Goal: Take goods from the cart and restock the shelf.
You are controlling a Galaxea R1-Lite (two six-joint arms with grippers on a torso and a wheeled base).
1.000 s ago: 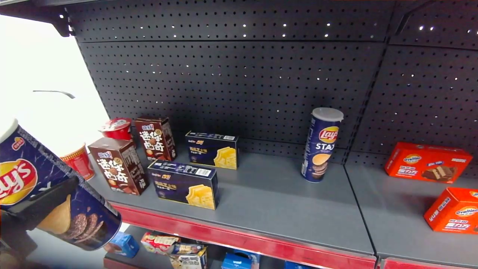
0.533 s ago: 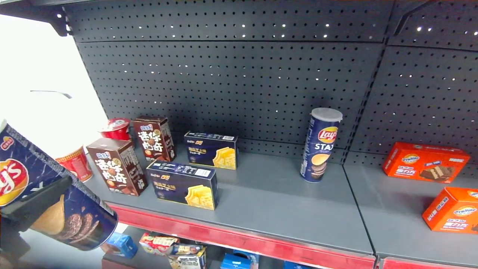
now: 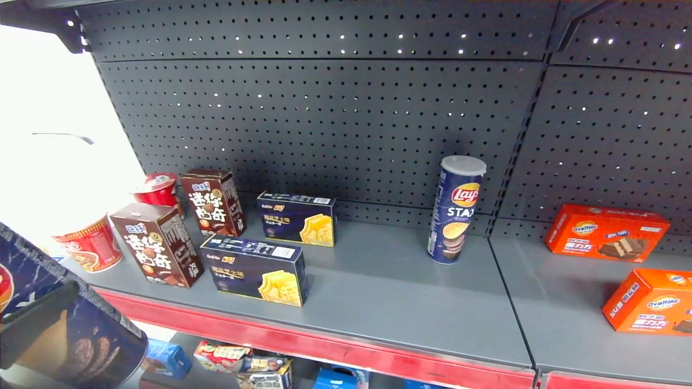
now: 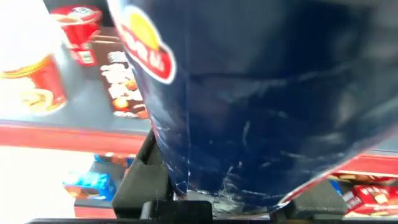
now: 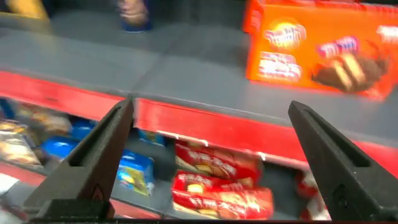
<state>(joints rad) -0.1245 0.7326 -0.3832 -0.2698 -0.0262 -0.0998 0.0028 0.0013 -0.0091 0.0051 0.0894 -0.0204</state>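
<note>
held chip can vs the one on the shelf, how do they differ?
Pose: the held can is tilted; the shelf can stands upright. State: the held can is clamped in the left gripper, off the shelf; the shelf can stands free near the back panel. Shared: same dark blue tube design.

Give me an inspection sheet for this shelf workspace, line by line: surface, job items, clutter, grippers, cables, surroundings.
Surface: grey shelf with a red front lip, bare space in its middle.
Job's things: held chips can, tilted, in the left gripper; standing chips can, upright near the back panel.
Clutter: brown boxes, navy boxes and red cups at the left; orange boxes at the right.
Grippers: left gripper shut on the held chips can; right gripper open, empty, facing the shelf's front lip.
Cables: nothing seen.
Surroundings: perforated back panel; snack packets on the lower shelf.
</note>
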